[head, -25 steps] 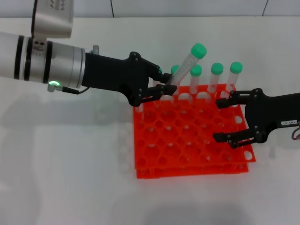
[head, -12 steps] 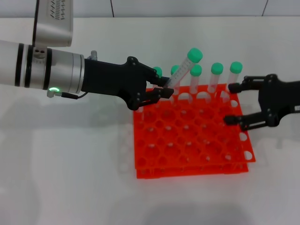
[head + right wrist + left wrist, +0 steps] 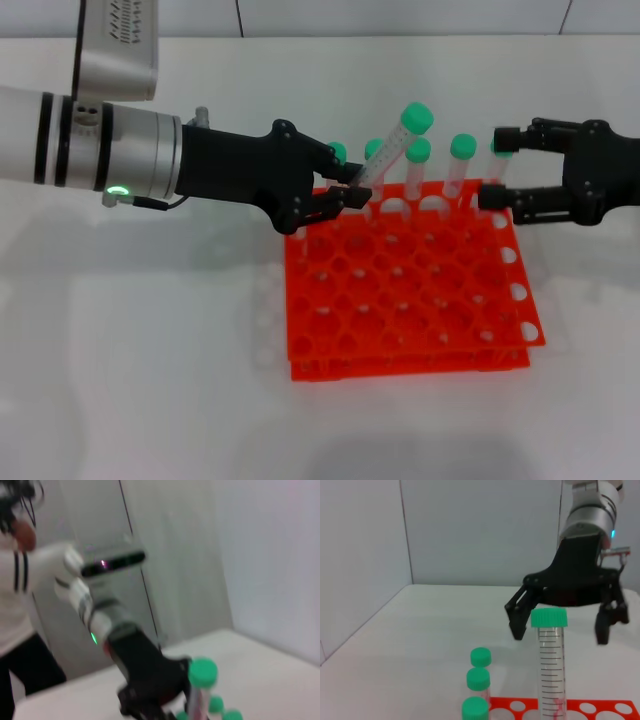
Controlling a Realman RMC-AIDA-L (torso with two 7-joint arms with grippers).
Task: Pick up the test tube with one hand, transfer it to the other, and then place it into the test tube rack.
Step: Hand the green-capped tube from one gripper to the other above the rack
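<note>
While left claw (image 3: 352, 196) grips one test tube (image 3: 392, 150), five others racked

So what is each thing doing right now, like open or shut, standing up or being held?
left gripper: shut on the test tube, over the rack's far edge.
test tube: capped, tilted, held near its lower end.
right gripper: open, at the rack's far right corner, holding nothing.
test tube rack: flat on the table, most holes unfilled.
other tubes: capped, upright in the rack's far row.
</note>
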